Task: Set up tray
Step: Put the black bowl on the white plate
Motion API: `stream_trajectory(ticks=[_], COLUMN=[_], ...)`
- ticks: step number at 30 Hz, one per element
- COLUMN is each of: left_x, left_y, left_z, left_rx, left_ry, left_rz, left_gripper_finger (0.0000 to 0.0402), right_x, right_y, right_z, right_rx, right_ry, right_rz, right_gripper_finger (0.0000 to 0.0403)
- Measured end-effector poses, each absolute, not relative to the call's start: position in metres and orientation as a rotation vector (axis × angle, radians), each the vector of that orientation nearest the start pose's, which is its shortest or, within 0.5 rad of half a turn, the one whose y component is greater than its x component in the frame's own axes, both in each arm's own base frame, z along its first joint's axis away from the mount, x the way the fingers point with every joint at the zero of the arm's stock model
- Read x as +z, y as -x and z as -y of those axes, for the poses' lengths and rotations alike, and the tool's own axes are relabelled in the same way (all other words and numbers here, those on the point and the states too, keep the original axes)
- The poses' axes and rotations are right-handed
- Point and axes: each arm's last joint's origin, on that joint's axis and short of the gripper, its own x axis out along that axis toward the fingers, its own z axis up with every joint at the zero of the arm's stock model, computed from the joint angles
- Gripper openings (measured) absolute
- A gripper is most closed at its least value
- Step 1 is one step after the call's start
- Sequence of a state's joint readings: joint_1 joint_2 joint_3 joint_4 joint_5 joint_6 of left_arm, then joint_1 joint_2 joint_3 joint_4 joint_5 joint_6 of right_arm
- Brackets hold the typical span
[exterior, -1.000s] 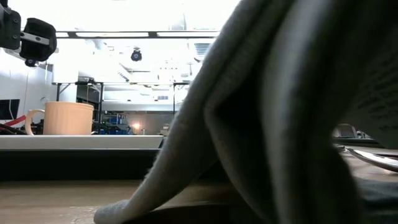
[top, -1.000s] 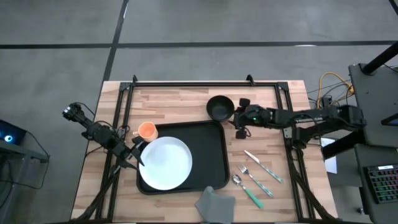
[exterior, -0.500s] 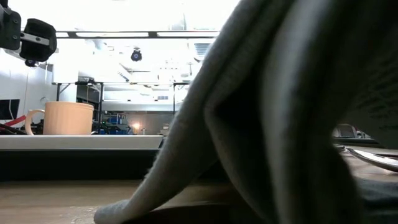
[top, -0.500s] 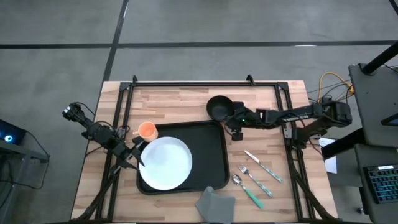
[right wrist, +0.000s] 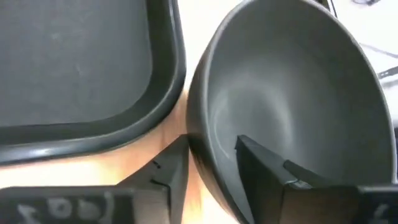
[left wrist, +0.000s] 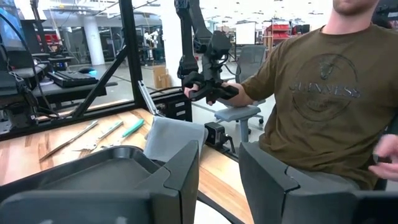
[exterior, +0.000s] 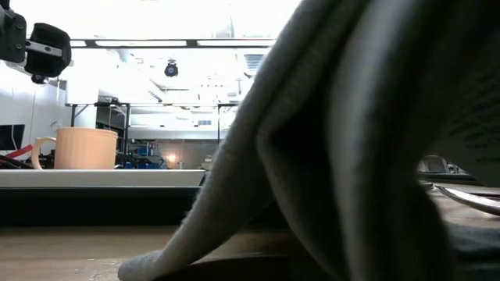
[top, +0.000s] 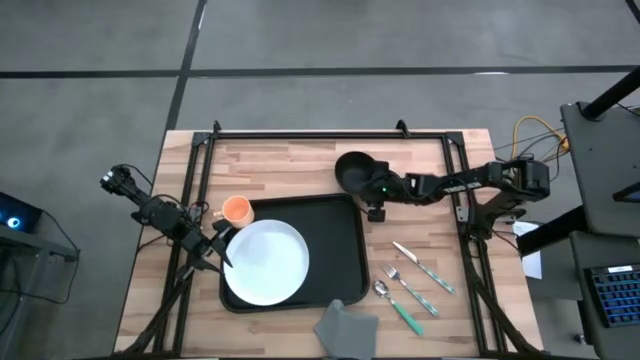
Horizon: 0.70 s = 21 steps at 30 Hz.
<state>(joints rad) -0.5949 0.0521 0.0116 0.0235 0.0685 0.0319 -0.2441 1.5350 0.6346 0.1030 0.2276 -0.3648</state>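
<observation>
one pincer point(right wrist: 211, 163) (right) astride bowl point(right wrist: 292, 93) rim

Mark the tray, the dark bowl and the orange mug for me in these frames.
tray point(top: 340, 240): high view, bare floor right of the plate.
dark bowl point(top: 350, 170): high view, inside of the bowl.
orange mug point(top: 237, 210): high view, its open top.

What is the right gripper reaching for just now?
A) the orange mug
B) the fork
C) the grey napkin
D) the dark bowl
D: the right gripper straddles the rim of the dark bowl, one finger inside and one outside, beside the tray.
</observation>
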Motion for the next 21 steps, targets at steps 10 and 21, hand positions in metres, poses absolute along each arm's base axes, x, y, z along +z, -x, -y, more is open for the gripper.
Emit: stream_trajectory(ticks=[10,21], left_x=[0.166,0.166], left_y=[-0.082,-0.082], left_z=[0.058,0.058], left_rx=[-0.663,-0.663], left_ry=[-0.035,-0.035], left_rz=[-0.007,-0.007], left_gripper_finger=[0.0096,0.0096], right_x=[0.150,0.216], right_y=[-0.269,-0.305], right_z=[0.076,0.079], right_rx=[-0.294,-0.196], right_ry=[0.351,0.195], right_rz=[-0.878,-0.827], right_gripper_finger=[0.0011,0.0009])
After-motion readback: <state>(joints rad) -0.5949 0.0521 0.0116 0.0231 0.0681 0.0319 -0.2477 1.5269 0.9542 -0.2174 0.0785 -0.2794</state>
